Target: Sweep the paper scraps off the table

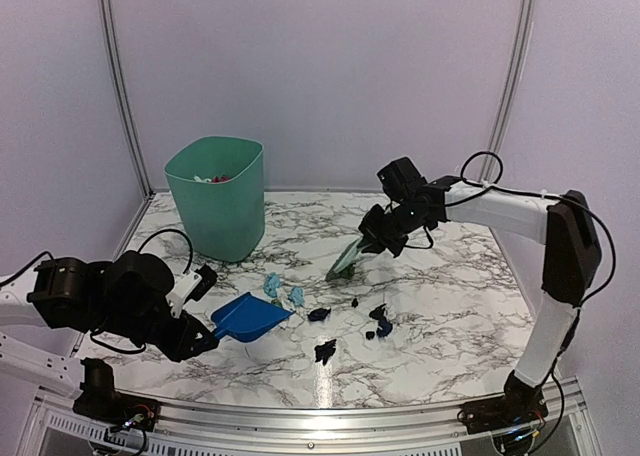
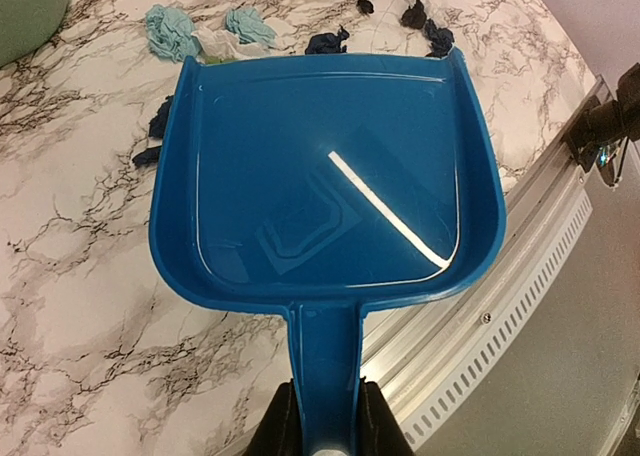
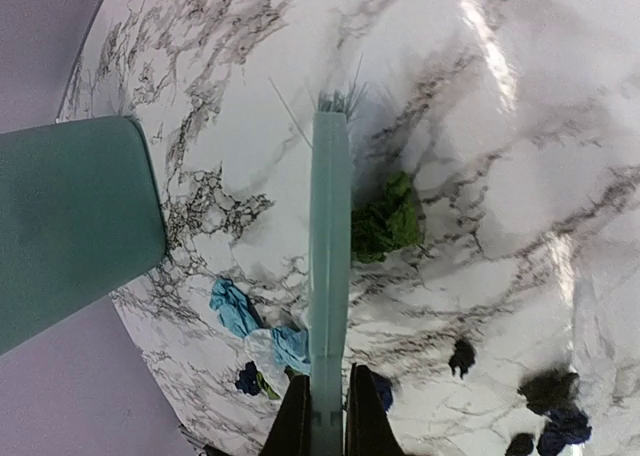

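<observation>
Green paper scrap [image 3: 388, 221] is to be swept
Hand brush [image 3: 330, 276], clenched by right end effector [image 3: 328, 416], should be kept low toward dustpan [image 2: 320, 176], grasped by left end effector [image 2: 325, 426].

The top external camera sits high behind both arm bases. From far off it looks forward and down over the whole white marble-patterned table [image 1: 450, 306] to the back wall. The left wrist camera looks from close up along the blue plastic dustpan [image 2: 320, 176], down at the tabletop and its metal edge rail [image 2: 500, 306]. The right wrist camera looks steeply down along the mint-green hand brush [image 3: 330, 276]. All three views share the small crumpled paper scraps [image 1: 297, 296], including the light blue ones.
</observation>
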